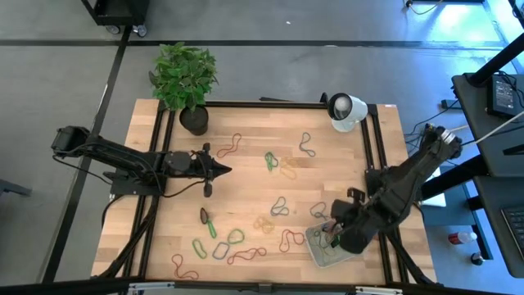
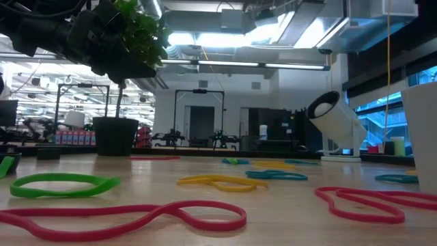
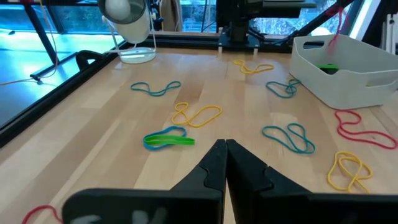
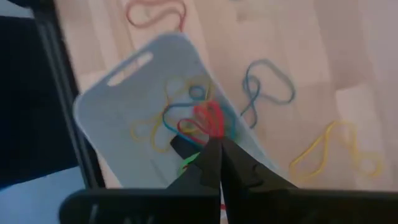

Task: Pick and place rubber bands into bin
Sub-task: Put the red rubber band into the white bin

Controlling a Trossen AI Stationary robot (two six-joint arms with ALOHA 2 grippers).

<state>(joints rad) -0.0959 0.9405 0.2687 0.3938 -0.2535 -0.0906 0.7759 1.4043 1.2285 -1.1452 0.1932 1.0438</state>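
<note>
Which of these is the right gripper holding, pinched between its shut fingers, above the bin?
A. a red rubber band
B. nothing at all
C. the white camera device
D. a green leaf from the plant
A: in the right wrist view the right gripper is shut on a red rubber band, which sticks out from its fingertips above the bin that already holds several bands.

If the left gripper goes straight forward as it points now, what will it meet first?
Probably the right arm's base across the table; depth is uncertain.
</note>
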